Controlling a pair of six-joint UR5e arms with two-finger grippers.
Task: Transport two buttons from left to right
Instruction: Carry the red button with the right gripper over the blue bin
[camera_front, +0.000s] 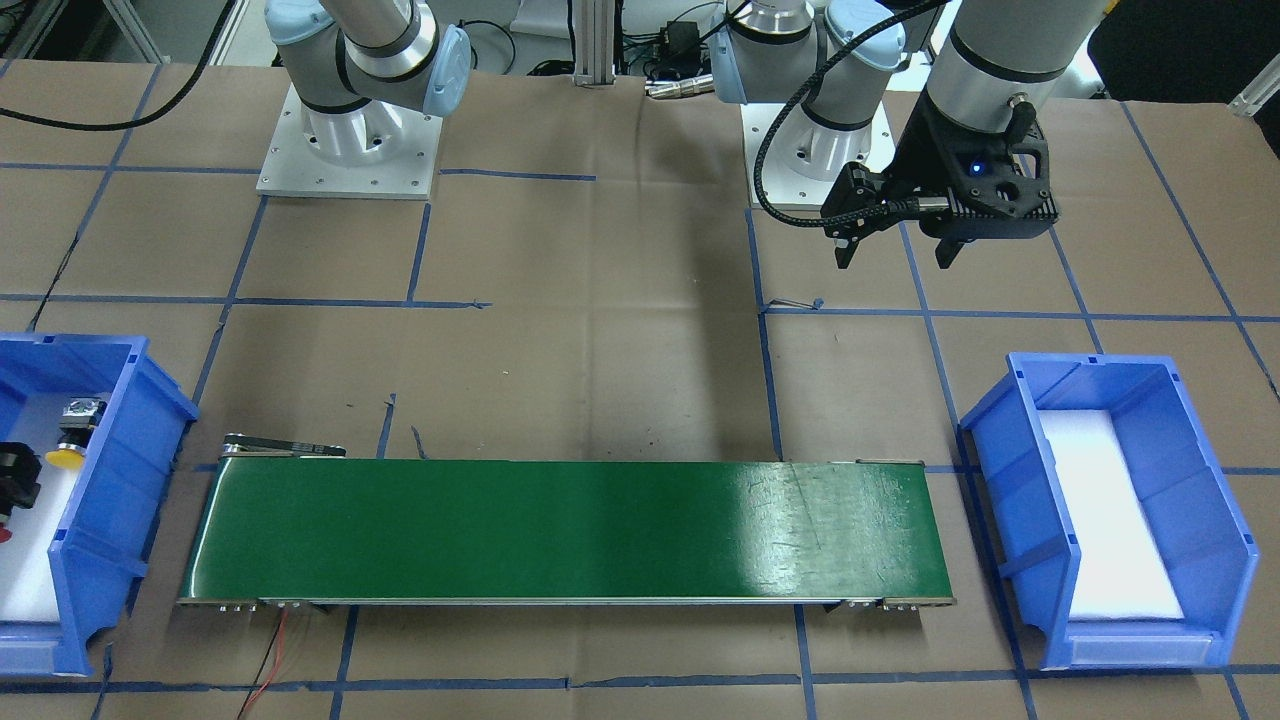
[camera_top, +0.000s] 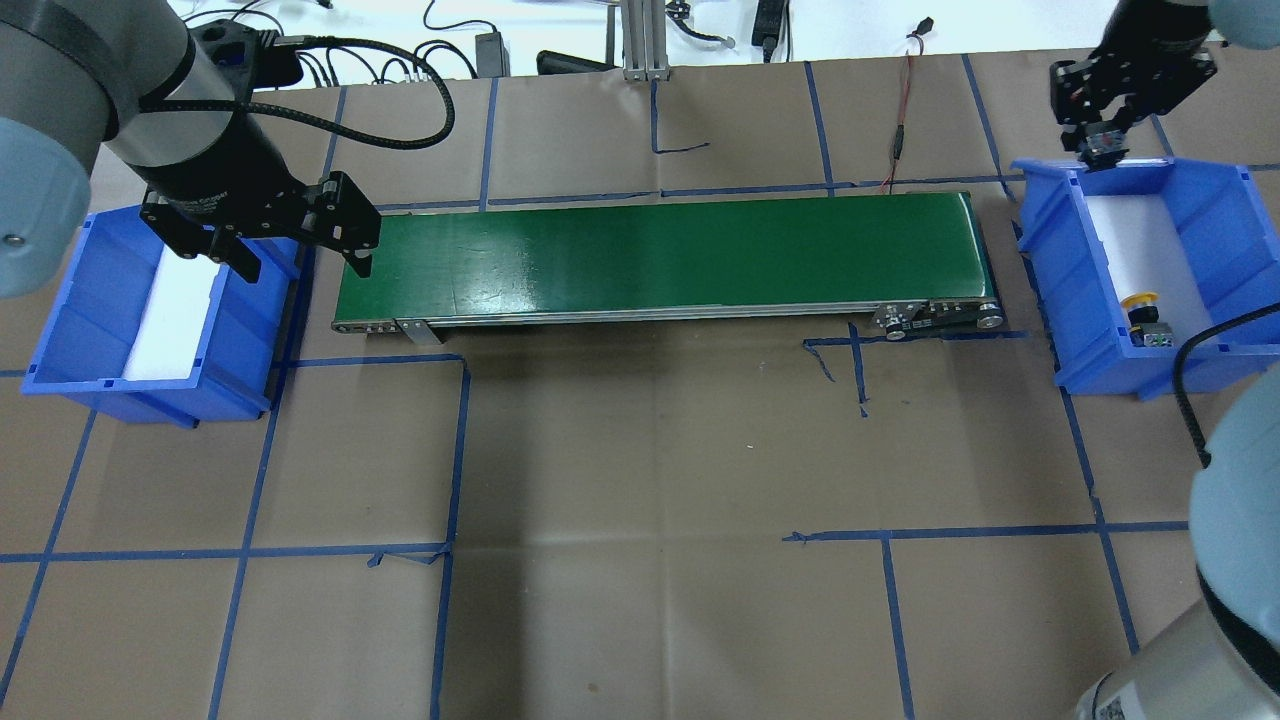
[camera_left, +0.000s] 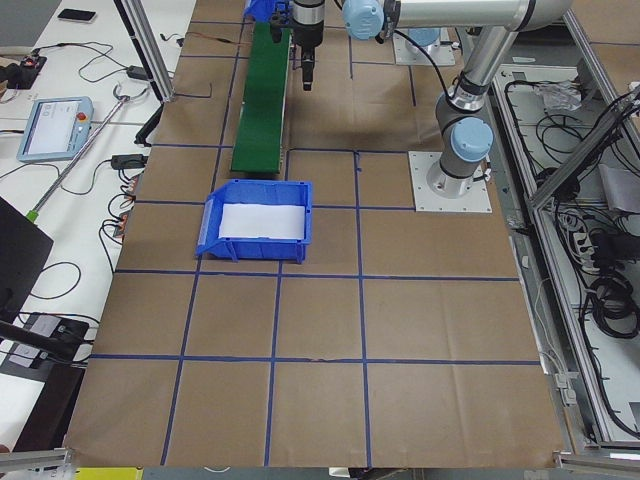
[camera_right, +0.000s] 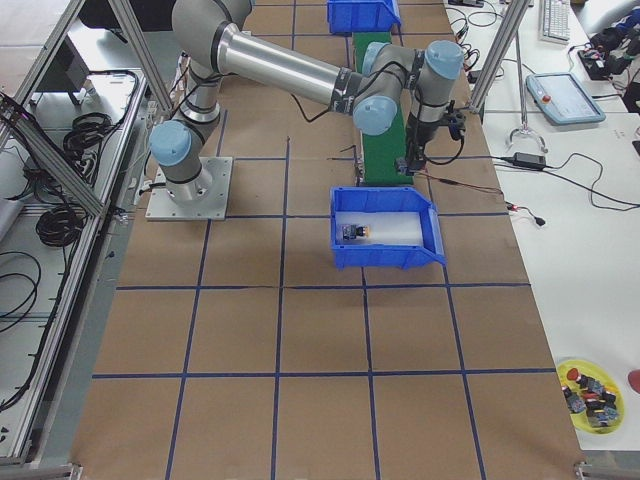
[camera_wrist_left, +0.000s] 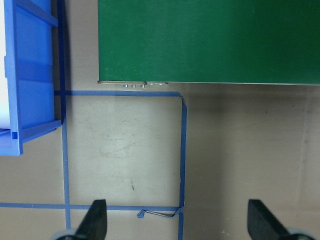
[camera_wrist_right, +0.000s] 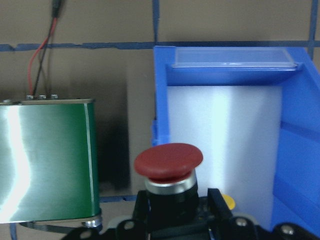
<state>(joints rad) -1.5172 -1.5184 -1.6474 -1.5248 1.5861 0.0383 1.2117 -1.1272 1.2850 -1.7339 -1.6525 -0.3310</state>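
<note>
The yellow button (camera_top: 1141, 300) lies in the right bin (camera_top: 1100, 375) — one done. The red button (camera_wrist_right: 168, 161) is clamped in the right gripper (camera_top: 1103, 150) by that bin's rim — drop-off remains. The left gripper (camera_top: 305, 266) hangs spread, empty.

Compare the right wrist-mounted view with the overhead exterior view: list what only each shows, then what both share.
Only the right wrist view: the red mushroom-capped push button, clamped in the right tool; overhead its red cap cannot be made out.
Only overhead: the open left tool, hovering beside the left blue plastic bin with white foam liner.
Both: the green conveyor belt, the right blue plastic bin, and the yellow-capped push button lying in it, a mere sliver in the wrist view.
</note>
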